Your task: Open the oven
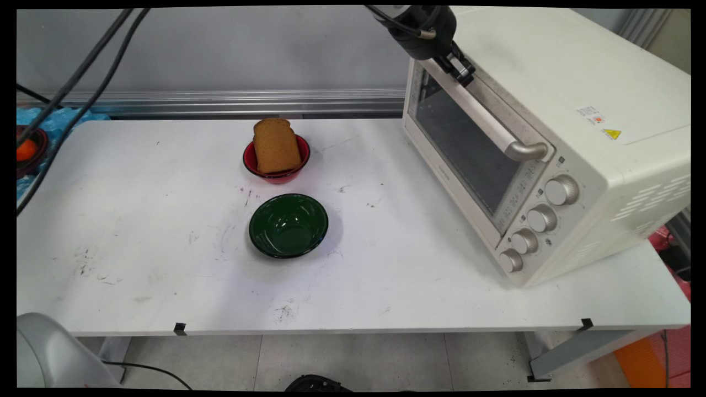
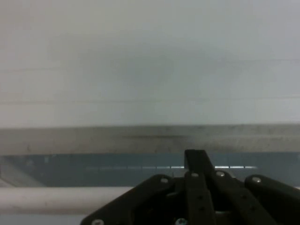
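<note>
Nearest the camera a green bowl is seen, bread in a red bowl at twelve o'clock from it, while the gripper appears pressed together on the closed oven's handle at its upper end.

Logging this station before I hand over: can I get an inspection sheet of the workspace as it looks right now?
Surface: white table, scuffed with dark marks.
Things: cream toaster oven, door shut; red bowl holding a bread slice; empty green bowl nearer the camera.
Clutter: blue plastic and a dark bowl with an orange item at the left edge.
Pincer: pincer at the oven's door handle, upper end; fingers' state unclear.
Cables: black cables hanging at left.
Surroundings: grey wall, aluminium rail.
</note>
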